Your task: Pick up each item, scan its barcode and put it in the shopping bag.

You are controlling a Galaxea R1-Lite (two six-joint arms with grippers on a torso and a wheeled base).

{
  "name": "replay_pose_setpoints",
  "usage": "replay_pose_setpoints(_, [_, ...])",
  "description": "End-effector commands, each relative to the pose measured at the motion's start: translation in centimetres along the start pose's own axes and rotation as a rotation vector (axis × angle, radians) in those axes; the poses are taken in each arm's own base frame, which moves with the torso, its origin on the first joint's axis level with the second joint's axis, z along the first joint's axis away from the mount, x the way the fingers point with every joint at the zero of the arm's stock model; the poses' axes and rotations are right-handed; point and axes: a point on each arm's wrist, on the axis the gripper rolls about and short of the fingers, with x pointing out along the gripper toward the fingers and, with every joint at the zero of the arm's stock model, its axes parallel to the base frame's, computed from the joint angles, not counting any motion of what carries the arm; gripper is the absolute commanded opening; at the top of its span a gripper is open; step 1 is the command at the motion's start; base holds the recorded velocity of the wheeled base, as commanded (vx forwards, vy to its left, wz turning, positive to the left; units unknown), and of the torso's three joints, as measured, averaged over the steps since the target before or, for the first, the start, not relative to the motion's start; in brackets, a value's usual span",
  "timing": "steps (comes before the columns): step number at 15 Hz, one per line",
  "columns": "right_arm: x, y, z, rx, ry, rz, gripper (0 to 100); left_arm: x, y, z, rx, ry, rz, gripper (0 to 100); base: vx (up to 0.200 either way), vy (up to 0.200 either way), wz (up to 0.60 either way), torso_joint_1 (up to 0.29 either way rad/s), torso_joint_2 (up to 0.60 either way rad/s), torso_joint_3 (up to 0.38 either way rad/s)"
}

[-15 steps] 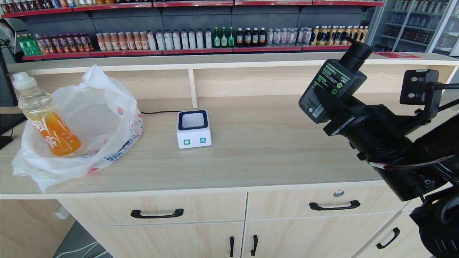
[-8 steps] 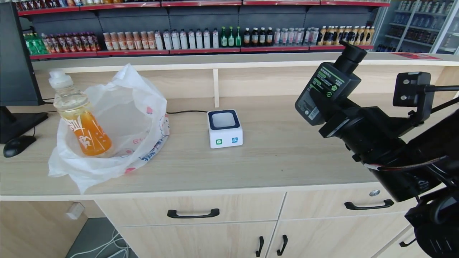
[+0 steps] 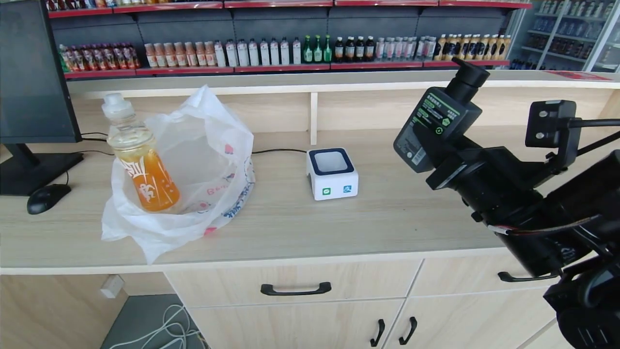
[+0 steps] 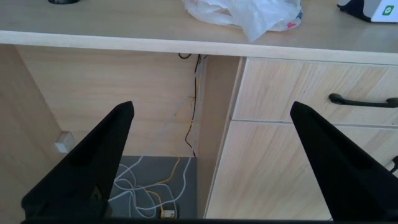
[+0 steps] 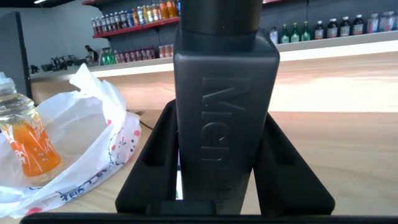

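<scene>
The dark pump bottle (image 3: 438, 123) hangs tilted in the air over the right end of the counter (image 3: 339, 223), its barcode label facing the camera; the right gripper (image 3: 445, 162) is clamped on its lower body; the white scanner (image 3: 332, 173) sits at mid-counter, well apart from it; further left the shopping bag (image 3: 213, 145) stands open with an orange drink bottle (image 3: 140, 160) leaning inside; the left gripper (image 4: 211, 124) hangs in front of the counter edge, jaws wide apart and holding nothing.
</scene>
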Motion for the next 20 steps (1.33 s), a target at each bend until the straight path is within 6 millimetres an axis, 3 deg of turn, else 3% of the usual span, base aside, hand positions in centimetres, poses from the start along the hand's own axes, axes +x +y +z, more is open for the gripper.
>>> replay_pose_setpoints(1, [0.2,1.0,-0.8,0.012,0.019,0.034,0,0.0,0.0,0.0,0.0,-0.001,0.001,100,0.0,0.0,0.0,0.0,0.0,0.0])
replay_pose_setpoints(3, [0.2,2.0,-1.3,0.022,0.036,0.064,0,0.0,0.0,0.0,0.0,-0.001,0.001,100,0.0,0.0,0.0,0.0,0.0,0.0])
replay_pose_setpoints(14, [0.1,2.2,-1.7,0.024,0.049,0.069,0,0.0,0.0,0.0,-0.003,-0.001,0.0,100,0.036,0.0,0.0,0.0,0.0,0.001])
replay_pose_setpoints(20, [0.2,2.2,-1.4,0.026,0.038,0.069,0,0.0,0.0,0.0,-0.003,-0.001,0.0,100,0.0,0.2,0.0,0.003,0.0,0.005])
